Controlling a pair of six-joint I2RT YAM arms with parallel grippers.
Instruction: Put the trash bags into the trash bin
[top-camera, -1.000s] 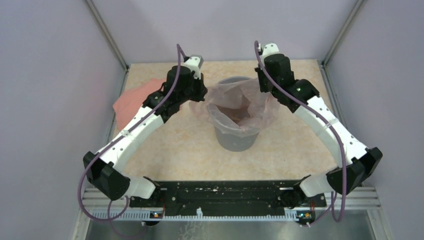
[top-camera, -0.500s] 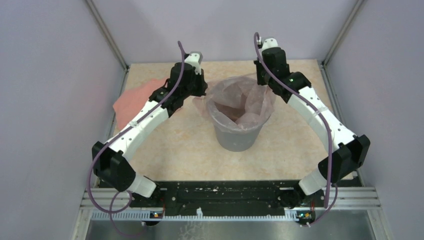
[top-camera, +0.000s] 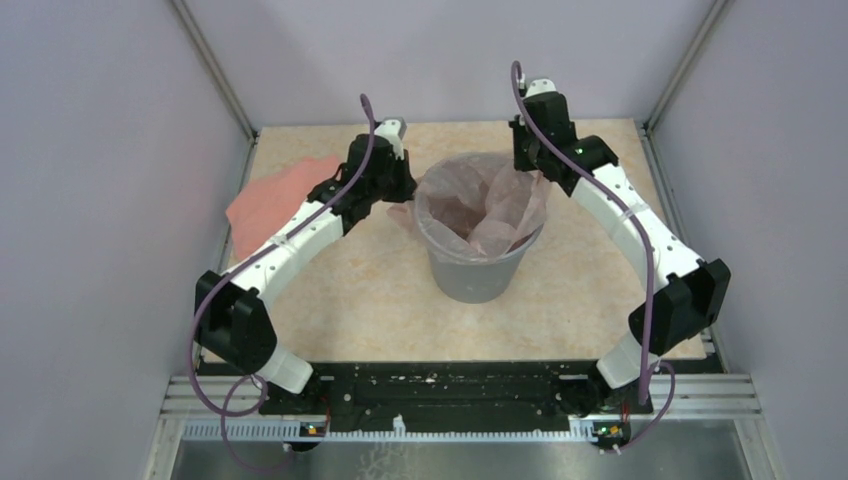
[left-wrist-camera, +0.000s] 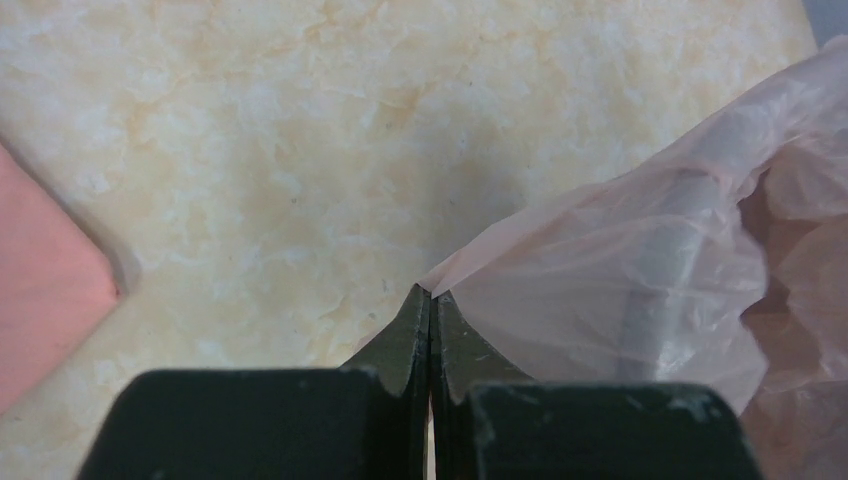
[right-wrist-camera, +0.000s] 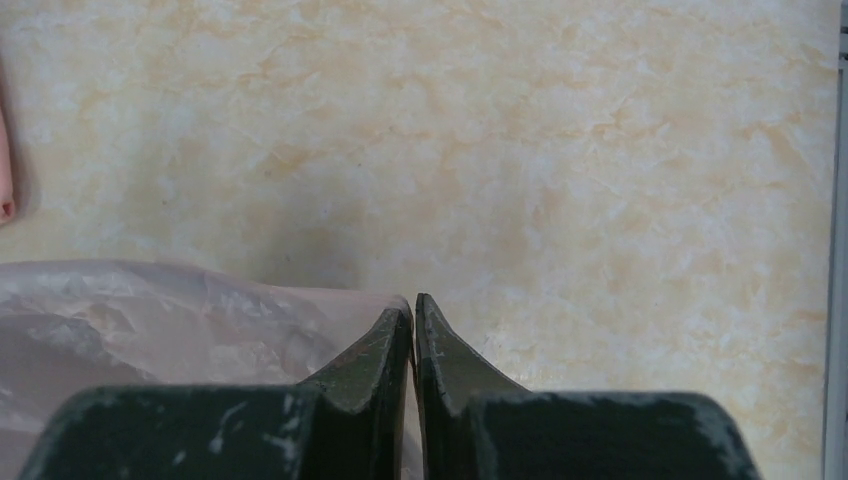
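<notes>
A round grey plastic trash bin (top-camera: 478, 275) stands on the beige table (top-camera: 350, 290), a thin translucent pale-pink plastic trash bag (top-camera: 470, 205) sunk inside as a liner. Farther back, the left hand (left-wrist-camera: 430, 292) and right hand (right-wrist-camera: 413, 300) are clenched on the film's edge at opposite sides of the rim, apparently to stretch the mouth over it.

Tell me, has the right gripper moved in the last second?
Yes. The right gripper, shut on the bag, has slid slightly toward the back wall, still at the bin's right rim.
</notes>
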